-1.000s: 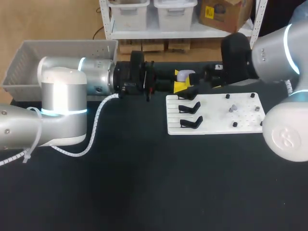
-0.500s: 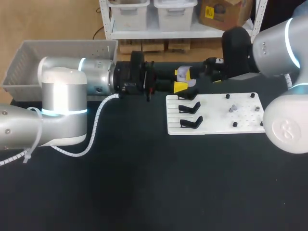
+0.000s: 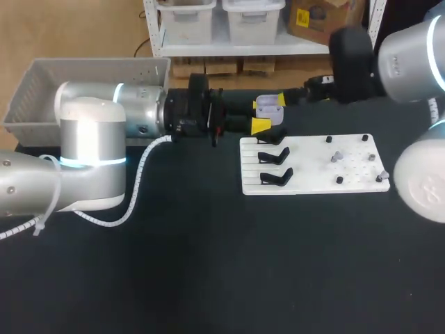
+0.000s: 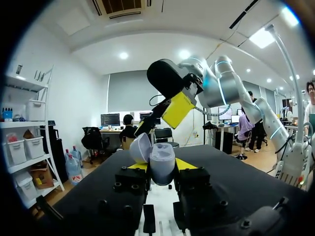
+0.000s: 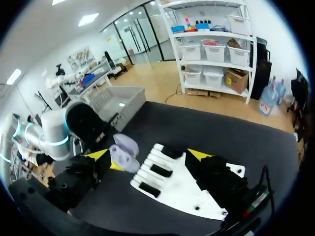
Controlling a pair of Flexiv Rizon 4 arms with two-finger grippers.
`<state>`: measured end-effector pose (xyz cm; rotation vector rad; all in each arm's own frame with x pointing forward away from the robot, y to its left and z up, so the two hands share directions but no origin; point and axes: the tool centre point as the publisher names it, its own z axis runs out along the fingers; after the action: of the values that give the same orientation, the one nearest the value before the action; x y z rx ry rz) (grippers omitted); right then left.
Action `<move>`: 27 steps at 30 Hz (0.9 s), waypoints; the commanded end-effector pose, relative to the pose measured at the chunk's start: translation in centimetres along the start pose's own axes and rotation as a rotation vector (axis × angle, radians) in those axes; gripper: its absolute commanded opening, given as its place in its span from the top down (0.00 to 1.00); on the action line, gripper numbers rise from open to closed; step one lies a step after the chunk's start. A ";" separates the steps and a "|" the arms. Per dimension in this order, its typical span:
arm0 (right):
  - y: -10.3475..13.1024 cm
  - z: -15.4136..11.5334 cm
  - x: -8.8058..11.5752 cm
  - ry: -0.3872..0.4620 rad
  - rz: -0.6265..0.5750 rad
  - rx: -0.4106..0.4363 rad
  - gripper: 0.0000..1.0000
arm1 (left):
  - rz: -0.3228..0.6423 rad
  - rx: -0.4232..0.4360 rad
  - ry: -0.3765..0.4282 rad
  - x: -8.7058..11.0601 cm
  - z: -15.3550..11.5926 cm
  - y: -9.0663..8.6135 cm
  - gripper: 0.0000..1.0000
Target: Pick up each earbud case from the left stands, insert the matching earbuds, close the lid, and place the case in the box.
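Note:
A lavender earbud case (image 3: 268, 106) with its lid up is held over the table's far side, just beyond the white board (image 3: 313, 182). My left gripper (image 3: 262, 117) is shut on it; in the left wrist view the case (image 4: 161, 164) sits between the yellow tips of that gripper (image 4: 161, 167). My right gripper (image 3: 285, 99) hangs open just right of the case. From the right wrist, the case (image 5: 125, 150) is near one tip of the open right gripper (image 5: 147, 155), untouched. Small earbuds (image 3: 337, 157) rest on the board's right half.
Three black stands (image 3: 275, 157) line the left side of the white board (image 5: 197, 196). A grey perforated box (image 3: 83, 75) stands at the back left, seen also as the box (image 5: 118, 101) from the right wrist. The near half of the black table is bare.
My right gripper has drawn back to the right, away from the case. The case's raised lid now shows. The left arm has stayed still with the case.

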<state>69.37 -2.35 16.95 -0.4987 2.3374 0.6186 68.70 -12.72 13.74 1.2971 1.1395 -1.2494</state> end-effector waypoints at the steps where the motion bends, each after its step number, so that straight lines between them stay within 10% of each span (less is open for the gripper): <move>1: 0.0 -4.1 1.6 0.051 -0.015 0.258 0.00 | 0.002 -0.003 -0.001 0.1 0.0 -0.1 1.00; 19: -10.0 -7.8 11.8 0.513 0.029 0.534 0.00 | 0.002 -0.003 -0.001 0.1 0.0 -0.1 1.00; 27: -13.2 -6.1 14.4 0.638 -0.012 0.532 0.00 | 0.002 -0.003 -0.001 0.1 0.0 -0.1 1.00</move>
<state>61.31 -19.82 8.90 -0.5085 2.9250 -0.1784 68.70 -12.72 13.75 1.2972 1.1396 -1.2493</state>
